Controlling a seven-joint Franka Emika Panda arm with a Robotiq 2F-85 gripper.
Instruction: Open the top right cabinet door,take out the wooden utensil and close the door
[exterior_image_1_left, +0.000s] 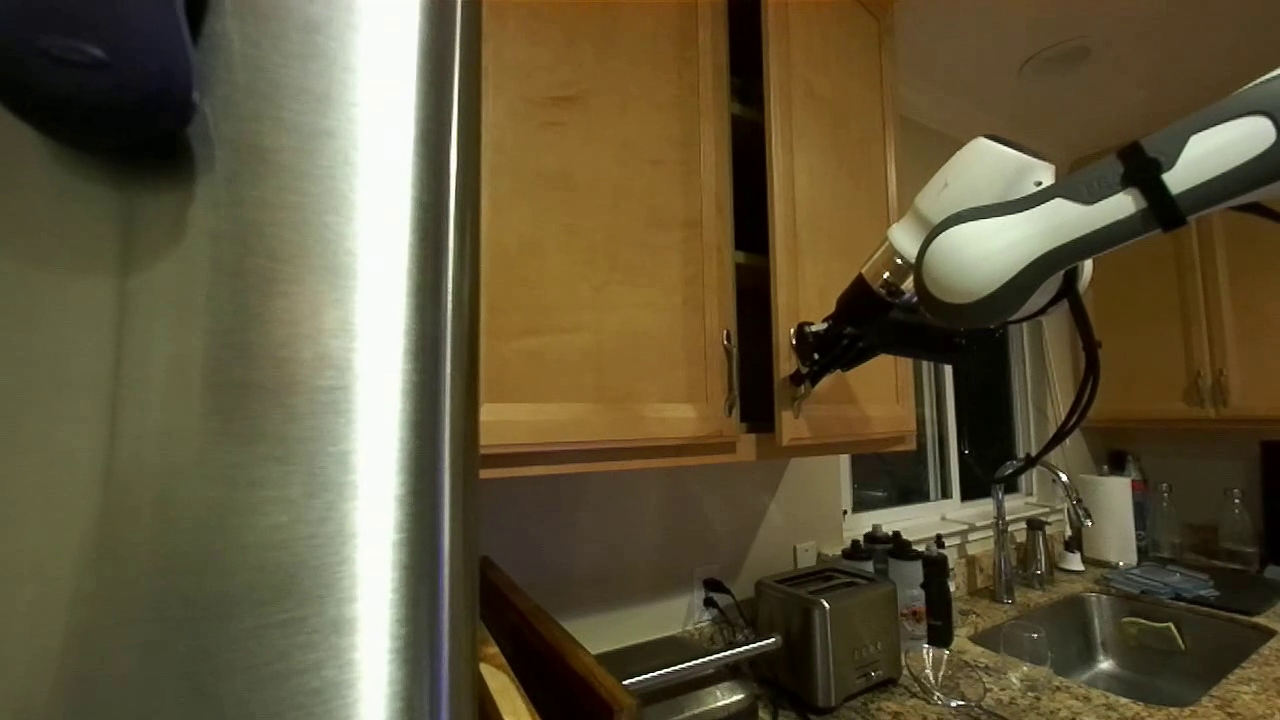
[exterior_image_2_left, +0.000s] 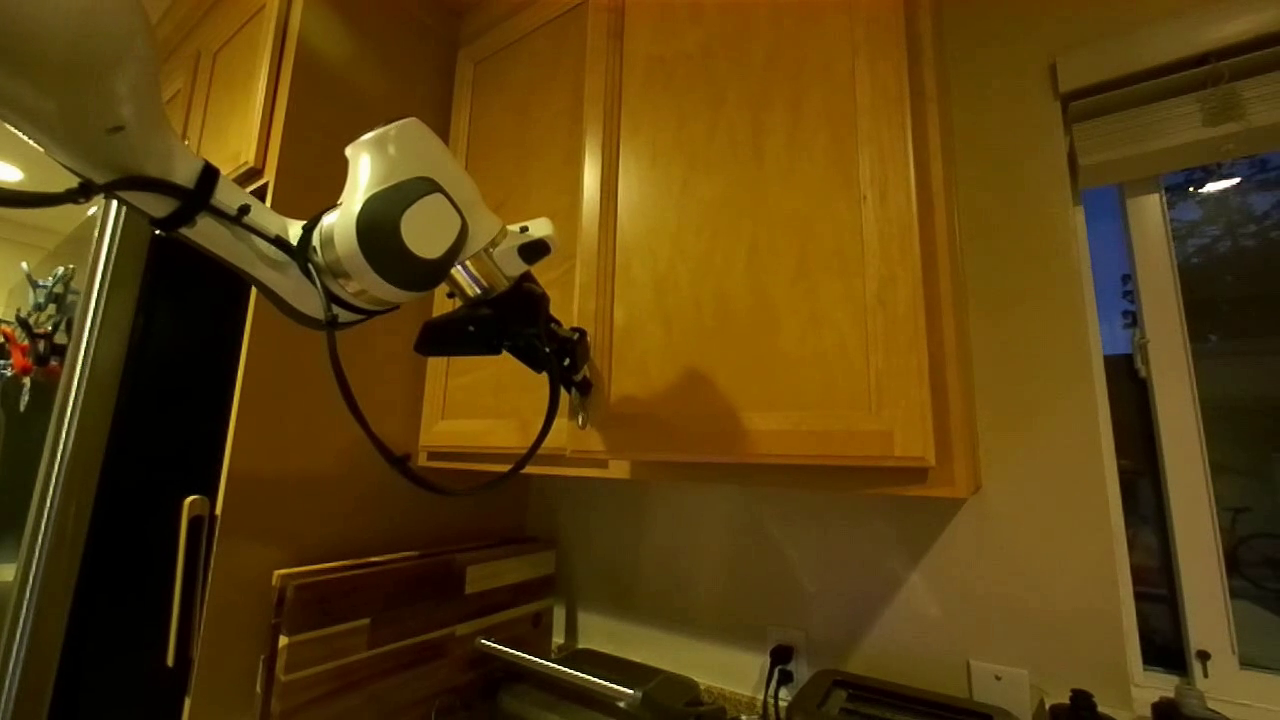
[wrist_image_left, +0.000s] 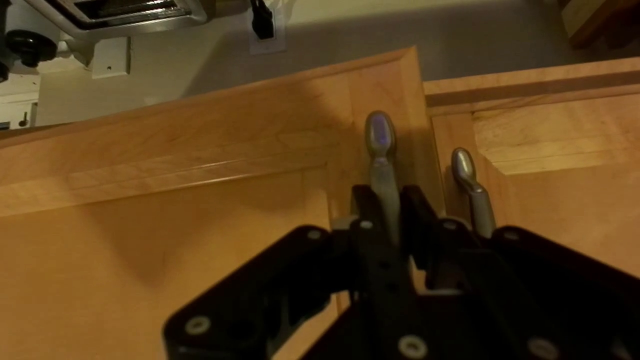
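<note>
The top right cabinet door (exterior_image_1_left: 840, 180) stands slightly ajar, with a dark gap along its handle side that shows shelf edges. The same oak door (exterior_image_2_left: 750, 230) fills the middle of an exterior view. My gripper (wrist_image_left: 387, 192) is shut on the metal bar handle (wrist_image_left: 381, 145) of that door, one finger on each side of the bar. In both exterior views the gripper (exterior_image_1_left: 801, 360) reaches the door's lower corner by the handle (exterior_image_2_left: 582, 410). The wooden utensil is out of view.
Beside it hangs the twin door (exterior_image_1_left: 600, 250), its own handle (wrist_image_left: 472, 190) close to my fingers. A steel fridge (exterior_image_1_left: 280, 350) takes up the near side. Below are a toaster (exterior_image_1_left: 830, 630), several bottles (exterior_image_1_left: 905, 580), a sink (exterior_image_1_left: 1090, 660) and wooden boards (exterior_image_2_left: 400, 610).
</note>
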